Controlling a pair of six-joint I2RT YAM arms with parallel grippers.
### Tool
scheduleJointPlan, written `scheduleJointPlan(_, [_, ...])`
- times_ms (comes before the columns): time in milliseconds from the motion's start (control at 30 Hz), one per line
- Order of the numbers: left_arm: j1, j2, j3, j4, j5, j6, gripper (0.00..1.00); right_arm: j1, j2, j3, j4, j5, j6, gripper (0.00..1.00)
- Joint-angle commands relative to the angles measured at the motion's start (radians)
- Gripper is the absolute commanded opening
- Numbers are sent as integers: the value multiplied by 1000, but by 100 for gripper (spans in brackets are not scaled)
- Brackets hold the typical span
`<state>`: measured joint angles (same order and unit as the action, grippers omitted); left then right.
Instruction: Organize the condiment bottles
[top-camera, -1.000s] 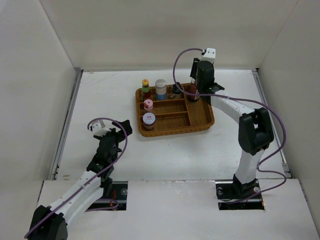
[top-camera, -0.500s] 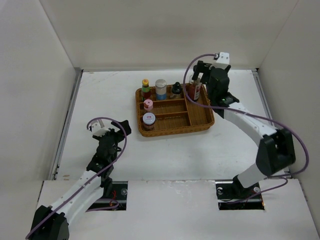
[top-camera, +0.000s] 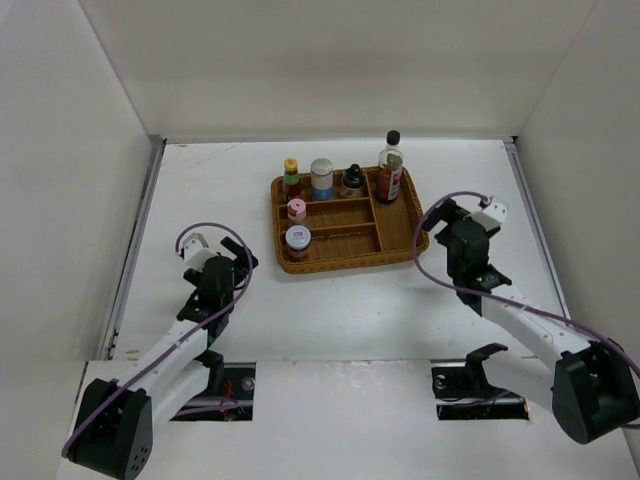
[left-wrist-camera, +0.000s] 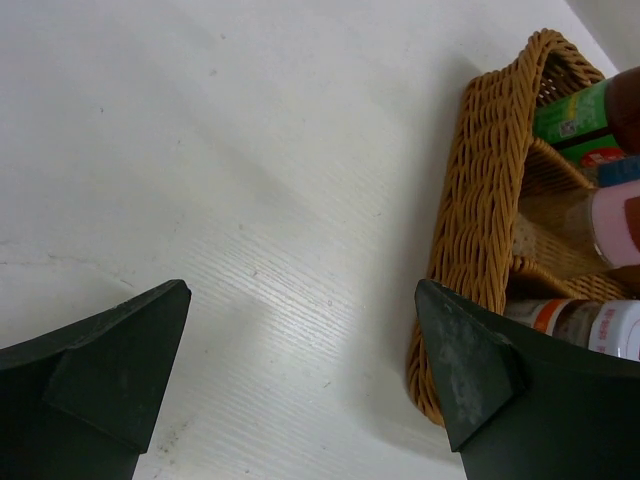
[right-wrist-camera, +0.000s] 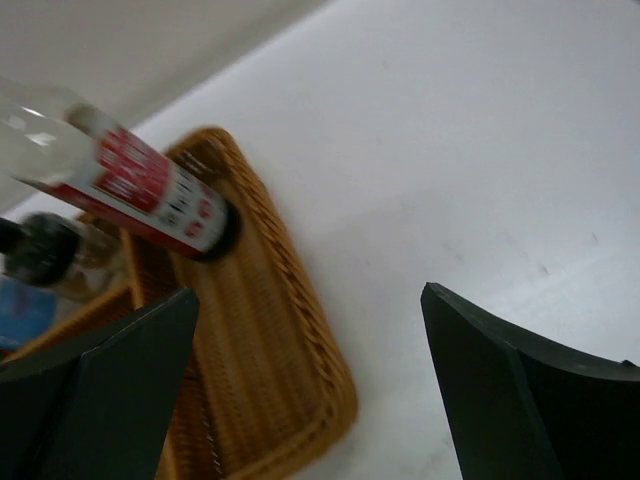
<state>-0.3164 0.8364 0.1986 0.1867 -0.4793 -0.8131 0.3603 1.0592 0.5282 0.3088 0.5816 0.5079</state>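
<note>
White walls box in a white counter on three sides, with a wicker tray sitting toward 12 o'clock. All six containers stand upright inside it. Along its far row, from 11 to 1 o'clock, are the yellow-capped bottle, silver-lidded jar, black-capped bottle and tall sauce bottle. The pink-lidded jar and white-lidded jar fill the 9 o'clock column. Each seems to sit in a slot, likely so the dividers brace it against tipping, and the sorting looks finished.

The left claw hovers spread wide and empty at the tray's 8 o'clock, near its corner but apart from it. The right claw is likewise spread and empty, just beside the 3 o'clock rim. Open counter lies at 6 o'clock, between tray and arm bases, so both arms could pull back there without brushing the wicker. The sauce bottle, nearest the right claw, is the one a careless swing might topple.
</note>
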Motion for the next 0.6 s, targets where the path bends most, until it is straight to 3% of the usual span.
scheduleJointPlan(0, [24, 18, 82, -56, 27, -21, 100, -17, -76, -88, 4, 20, 187, 100])
scheduleJointPlan(267, [40, -31, 116, -158, 27, -18, 100, -53, -140, -166, 12, -12, 271, 100])
scheduleJointPlan(567, [55, 12, 169, -188, 22, -6, 100, -31, -61, -189, 50, -17, 322, 100])
